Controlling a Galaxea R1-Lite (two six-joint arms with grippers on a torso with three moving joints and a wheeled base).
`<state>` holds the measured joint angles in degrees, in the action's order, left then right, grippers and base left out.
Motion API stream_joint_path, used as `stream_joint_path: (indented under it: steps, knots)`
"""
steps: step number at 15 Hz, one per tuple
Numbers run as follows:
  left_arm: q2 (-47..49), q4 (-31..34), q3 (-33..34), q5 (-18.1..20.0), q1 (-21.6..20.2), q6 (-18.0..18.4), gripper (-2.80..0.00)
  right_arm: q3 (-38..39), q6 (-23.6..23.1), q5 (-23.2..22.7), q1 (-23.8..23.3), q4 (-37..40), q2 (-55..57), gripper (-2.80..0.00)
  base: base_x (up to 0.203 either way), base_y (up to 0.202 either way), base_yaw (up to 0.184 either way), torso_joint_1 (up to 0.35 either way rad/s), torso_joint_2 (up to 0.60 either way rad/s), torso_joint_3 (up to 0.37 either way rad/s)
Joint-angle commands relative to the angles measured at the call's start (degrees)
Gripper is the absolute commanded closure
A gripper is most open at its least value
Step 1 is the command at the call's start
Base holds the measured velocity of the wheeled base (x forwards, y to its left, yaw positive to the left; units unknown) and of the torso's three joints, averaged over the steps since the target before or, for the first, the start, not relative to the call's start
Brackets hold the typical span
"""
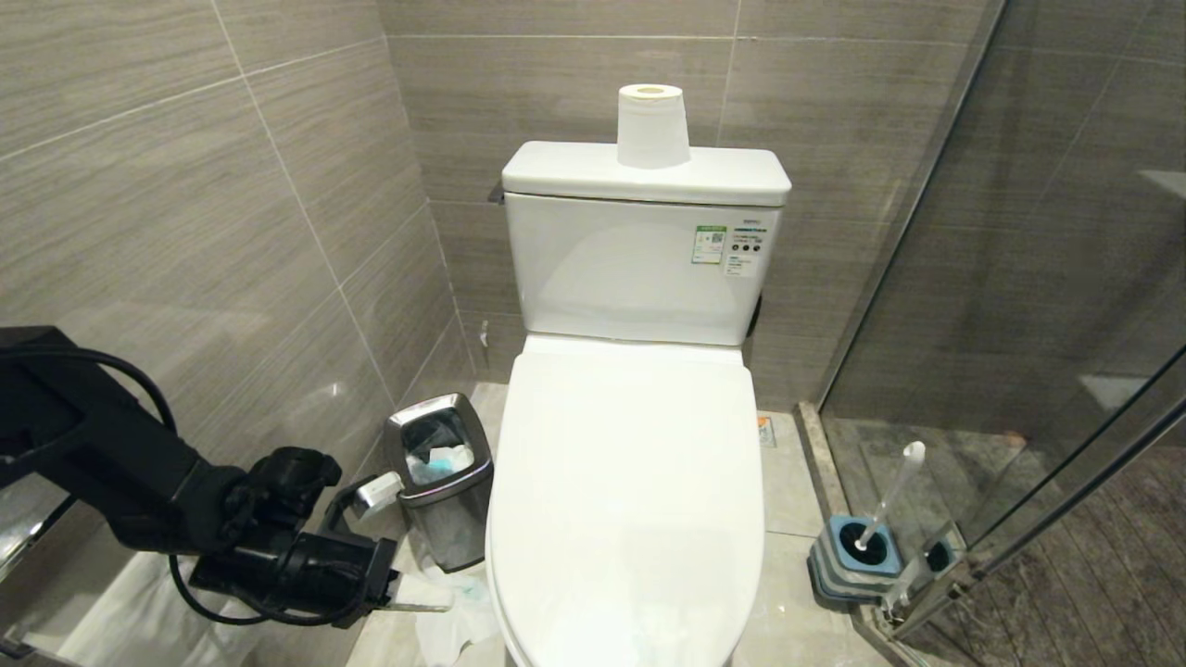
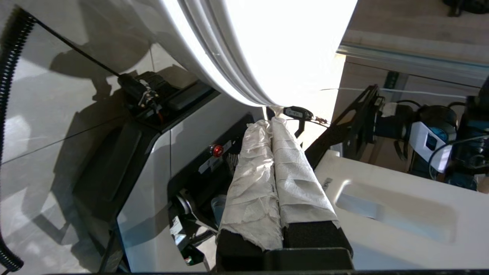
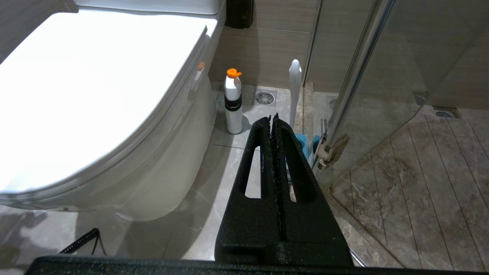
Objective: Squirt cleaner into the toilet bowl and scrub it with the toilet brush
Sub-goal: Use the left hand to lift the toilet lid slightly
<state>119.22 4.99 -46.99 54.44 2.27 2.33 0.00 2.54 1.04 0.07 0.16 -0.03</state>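
The toilet bowl, the large white glossy ceramic bowl of the toilet [image 1: 621, 500], sits centred in the head view, hidden under its closed white plastic lid [image 1: 630, 463]. The left end effector [image 1: 422, 607] hangs low beside the lid's front edge, near a small steel bin [image 1: 440, 482]; the long slim white toilet brush [image 1: 888, 496] stands in its blue-topped holder [image 1: 857, 556] by the glass partition.

In the left wrist view the left end effector's paper-wrapped fingers [image 2: 267, 179] are pressed together, holding nothing, tips at the lid's rim.

The right wrist view shows the right end effector [image 3: 273, 118] closed and empty, facing a white bottle with orange cap [image 3: 233, 101] on the floor.

Risk, as I judge it: closed tips could slip off the smooth rim, and no cleaner reaches the bowl until the lid lifts
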Motion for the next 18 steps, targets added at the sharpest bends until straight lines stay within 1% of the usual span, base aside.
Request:
stream_joint_path:
  steps: [1,2,3,7,11,15,18]
  knots:
    - [0.57,0.11,0.16,0.31,0.19,0.05,0.00,0.07,0.01,0.01,0.01,0.02,0.03,0.00,0.000,0.000,0.000,0.000,0.00,0.000]
    - [0.75,0.11,0.24,0.31,0.19,0.05,0.00,0.09,0.01,0.01,0.01,0.02,0.03,0.00,0.000,0.000,0.000,0.000,0.00,0.000]
    - [0.84,0.11,0.24,0.31,0.19,0.07,-2.80,0.00,0.01,0.01,0.01,0.02,0.03,0.00,0.000,0.000,0.000,0.000,0.00,0.000]
    - [1.10,0.02,-0.29,1.19,0.19,0.05,-2.80,0.09,0.01,0.01,0.01,0.02,0.03,0.00,0.000,0.000,0.000,0.000,0.00,0.000]
    - [2.58,-0.59,-1.85,1.35,1.32,-0.08,-2.80,0.09,0.01,0.01,0.01,0.02,0.03,0.00,0.000,0.000,0.000,0.000,0.00,0.000]
    - [3.70,-7.20,-2.84,3.33,1.83,-0.71,-2.80,0.08,0.01,0.01,0.01,0.02,0.03,0.00,0.000,0.000,0.000,0.000,0.00,0.000]
    - [4.01,-8.58,-2.75,3.39,1.60,-2.06,-2.80,0.09,0.01,0.01,0.01,0.02,0.03,0.00,0.000,0.000,0.000,0.000,0.00,0.000]
